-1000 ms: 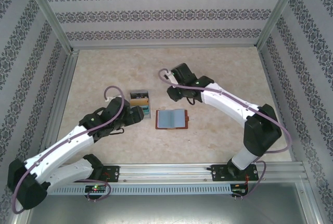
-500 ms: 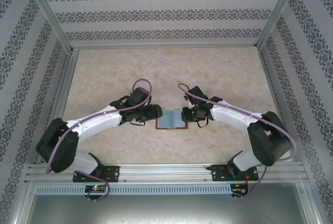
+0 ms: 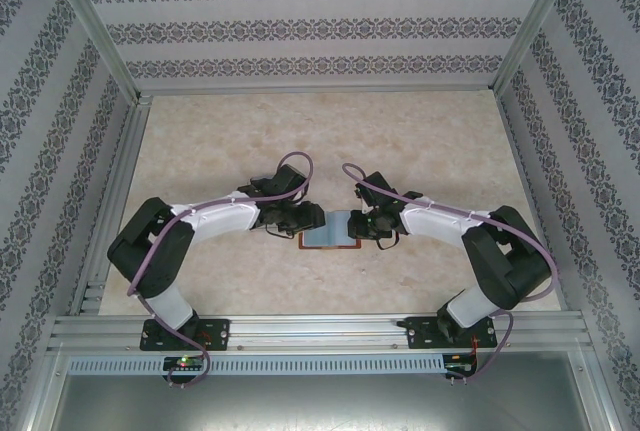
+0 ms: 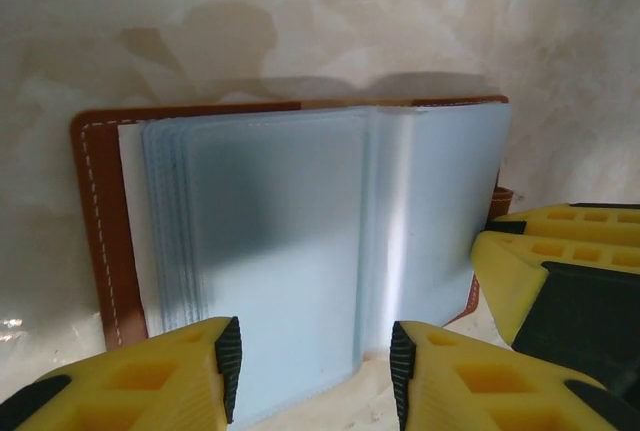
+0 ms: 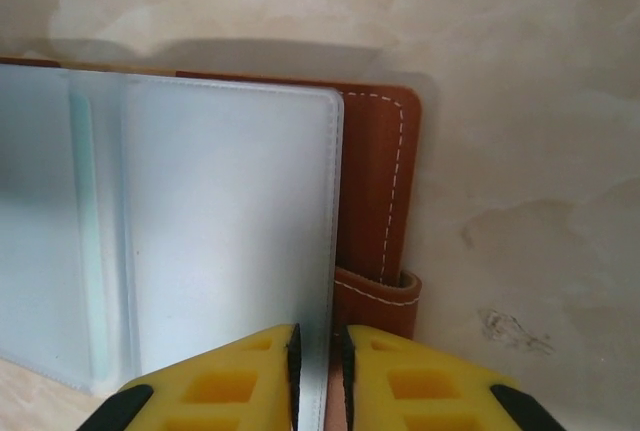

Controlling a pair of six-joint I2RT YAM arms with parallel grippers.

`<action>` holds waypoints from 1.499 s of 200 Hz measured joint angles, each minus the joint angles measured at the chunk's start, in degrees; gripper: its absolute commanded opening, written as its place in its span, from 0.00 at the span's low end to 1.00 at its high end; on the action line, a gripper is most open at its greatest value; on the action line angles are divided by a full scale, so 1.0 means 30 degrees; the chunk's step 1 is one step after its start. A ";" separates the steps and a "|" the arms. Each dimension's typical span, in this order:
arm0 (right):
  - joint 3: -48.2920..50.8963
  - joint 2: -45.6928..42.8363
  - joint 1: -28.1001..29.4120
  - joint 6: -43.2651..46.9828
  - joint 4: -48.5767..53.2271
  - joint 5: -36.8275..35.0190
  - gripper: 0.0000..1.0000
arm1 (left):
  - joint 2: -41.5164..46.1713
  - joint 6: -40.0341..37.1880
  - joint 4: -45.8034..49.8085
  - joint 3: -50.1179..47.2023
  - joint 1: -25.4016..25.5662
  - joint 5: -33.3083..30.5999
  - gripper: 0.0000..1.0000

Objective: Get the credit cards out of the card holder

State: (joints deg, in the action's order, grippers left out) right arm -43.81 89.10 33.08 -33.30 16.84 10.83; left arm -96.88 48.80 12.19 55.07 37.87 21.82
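The card holder (image 3: 328, 232) lies spread open on the table, reddish-brown leather (image 4: 95, 221) with pale blue-grey pages inside. The credit cards (image 4: 270, 241) show as a stack of thin blue-grey sheets; I cannot tell cards from sleeves. My left gripper (image 3: 306, 219) is at the holder's left side, its jaws (image 4: 315, 366) apart and straddling the near edge of the left page. My right gripper (image 3: 358, 223) is at the right side, its jaws (image 5: 318, 371) slightly open and straddling the outer edge of the right page (image 5: 230, 231), beside the snap tab (image 5: 378, 296). Its yellow fingers (image 4: 530, 271) reach into the left wrist view.
The marbled table (image 3: 420, 131) stretches behind and to both sides of the holder. Patterned walls and aluminium posts (image 3: 95, 36) enclose it, and a metal rail (image 3: 320, 328) runs along the near edge between the arm bases.
Both arms have swung in to the card holder, the left from beside a card tray, the right from behind. The left jaws have narrowed a lot; the right jaws stayed slightly open.
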 measured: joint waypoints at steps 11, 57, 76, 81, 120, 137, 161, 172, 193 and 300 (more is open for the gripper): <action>0.0000 0.0029 0.0000 0.0000 -0.0036 0.0007 0.20 | -0.0248 -0.0109 0.0036 0.0146 0.0000 0.0080 0.44; 0.0029 0.0036 0.0007 -0.0015 -0.0226 0.0073 0.20 | -0.0342 -0.0386 0.0663 0.0415 0.0000 -0.0393 0.44; 0.0051 0.0036 0.0007 -0.0036 -0.0277 0.0073 0.20 | -0.0342 -0.0459 0.1100 0.0415 0.0007 -0.0765 0.44; 0.0066 0.0036 0.0007 -0.0073 -0.0284 0.0073 0.20 | -0.0342 -0.0481 0.1180 0.0415 0.0000 -0.0852 0.44; 0.0153 0.0036 0.0007 -0.0313 -0.0437 0.0073 0.20 | -0.0342 -0.0503 0.1508 0.0415 0.0022 -0.0911 0.45; 0.0160 0.0036 0.0007 -0.0357 -0.0452 0.0073 0.20 | -0.0474 -0.0517 0.1428 0.0415 0.0051 -0.0714 0.45; 0.0160 0.0036 0.0007 -0.0364 -0.0474 0.0080 0.20 | -0.0940 -0.0576 0.1151 0.0415 0.0182 -0.0357 0.44; 0.0168 0.0036 0.0007 -0.0364 -0.0488 0.0080 0.20 | -0.0984 -0.0583 0.1020 0.0415 0.0219 -0.0262 0.44; 0.0168 0.0036 0.0007 -0.0372 -0.0488 0.0080 0.20 | -0.0998 -0.0648 0.0772 0.0415 0.0255 -0.0066 0.47; 0.0240 0.0124 0.0007 -0.0444 -0.0794 0.0284 0.21 | -0.1020 -0.0933 -0.0430 0.0729 0.0474 0.1413 0.70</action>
State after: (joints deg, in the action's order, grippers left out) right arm -43.09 89.47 33.10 -34.63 14.46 11.68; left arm -99.94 46.00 10.90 57.25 39.29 26.06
